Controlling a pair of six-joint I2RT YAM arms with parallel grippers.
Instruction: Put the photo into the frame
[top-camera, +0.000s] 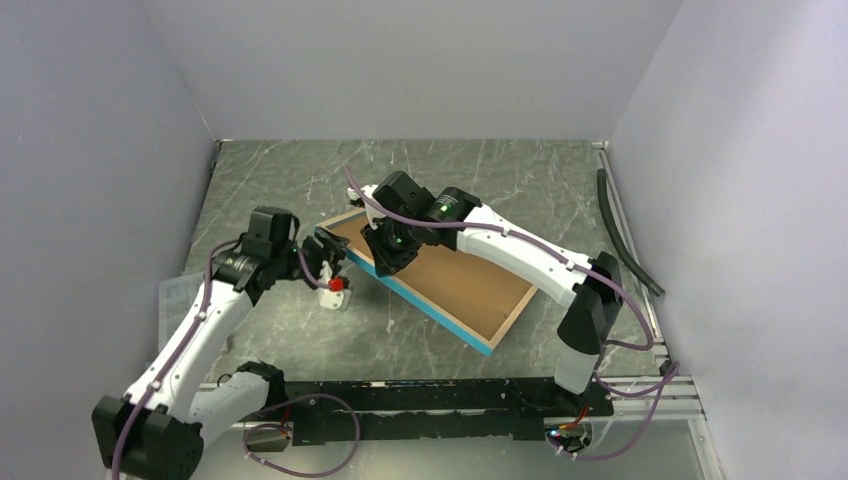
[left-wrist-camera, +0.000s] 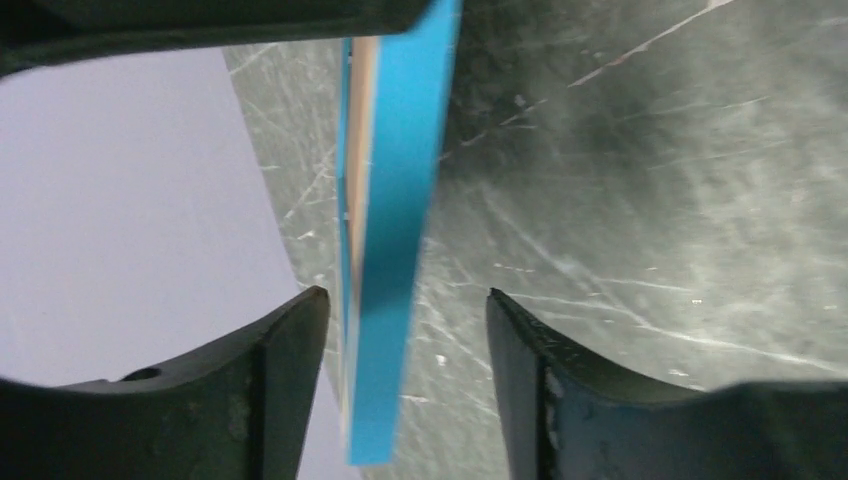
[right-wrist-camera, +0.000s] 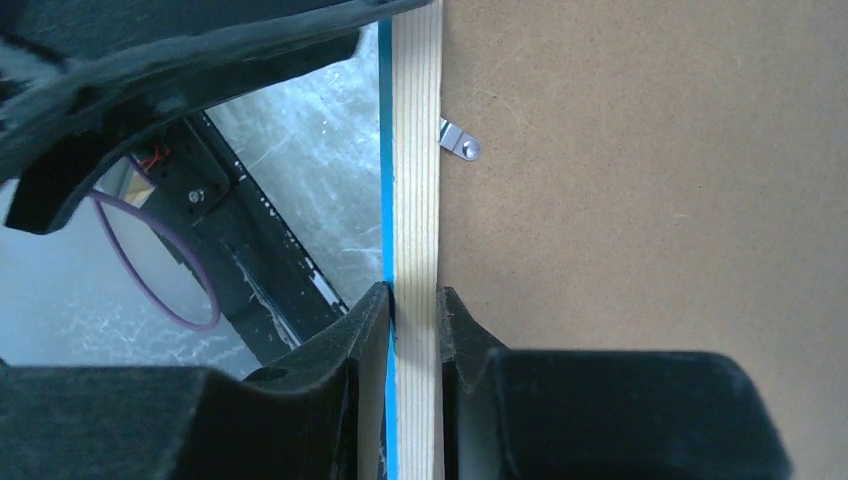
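The frame (top-camera: 432, 309) is held back up over the table, its thin blue rim toward me and a brown backing panel (top-camera: 460, 278) set in it. Its near-left end is lifted. My right gripper (top-camera: 386, 262) is shut on the frame's light wood edge (right-wrist-camera: 415, 180), blue rim on the left and backing panel (right-wrist-camera: 640, 200) on the right. My left gripper (top-camera: 325, 262) is open, its fingers (left-wrist-camera: 290, 370) on either side of the frame's blue corner (left-wrist-camera: 395, 250) without pinching it. The photo is hidden or out of view.
A small metal retaining tab (right-wrist-camera: 460, 143) sits on the backing panel by the wood edge. A clear sheet (top-camera: 178, 298) lies at the table's left edge. A black hose (top-camera: 625, 235) runs along the right wall. The black base rail (top-camera: 420, 400) spans the near edge.
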